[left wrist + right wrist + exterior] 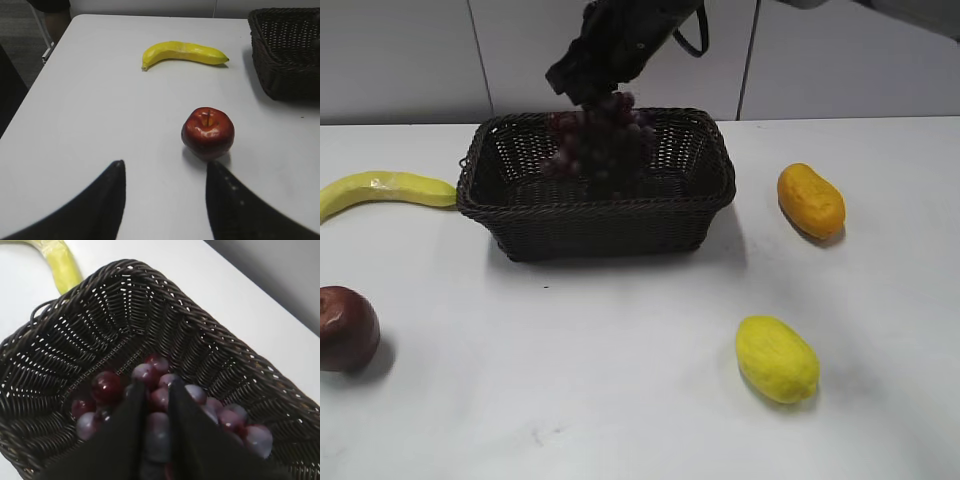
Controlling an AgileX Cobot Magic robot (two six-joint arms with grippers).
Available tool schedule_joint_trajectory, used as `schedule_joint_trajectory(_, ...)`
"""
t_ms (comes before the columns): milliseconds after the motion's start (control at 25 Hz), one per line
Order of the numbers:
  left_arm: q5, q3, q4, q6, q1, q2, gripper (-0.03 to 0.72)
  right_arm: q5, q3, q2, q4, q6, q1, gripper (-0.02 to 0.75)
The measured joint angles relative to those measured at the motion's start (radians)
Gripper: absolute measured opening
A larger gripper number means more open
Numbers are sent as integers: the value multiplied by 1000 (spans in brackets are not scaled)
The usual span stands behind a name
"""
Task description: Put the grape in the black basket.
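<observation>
The grape [600, 135] is a bunch of dark red-purple grapes hanging over the inside of the black basket [595, 225]. My right gripper [595, 92] is opening to let the bunch go from above. In the right wrist view the jaws [156, 392] are at the grapes [106, 386] over the inside of the basket. My left gripper [165, 170] is open and empty above the table, just short of a dark red apple [207, 132]. The basket's corner also shows in the left wrist view [287, 50].
A banana [385, 190] lies left of the basket, also in the left wrist view [182, 52]. The apple [345, 328] sits at the front left. An orange-yellow fruit [810, 200] lies right of the basket and a yellow lemon-like fruit [777, 358] at the front right.
</observation>
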Motion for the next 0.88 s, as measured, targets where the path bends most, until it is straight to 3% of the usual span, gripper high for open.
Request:
schedule_joint_trajectory(160, 0, 0, 0, 0, 0, 0, 489, 12, 4, 0, 1, 0, 0, 533)
schedule_joint_trajectory(240, 0, 0, 0, 0, 0, 0, 489, 13, 4, 0, 1, 0, 0, 617)
schedule_joint_trajectory(880, 0, 0, 0, 0, 0, 0, 489, 154, 6, -213, -18, 0, -14, 621)
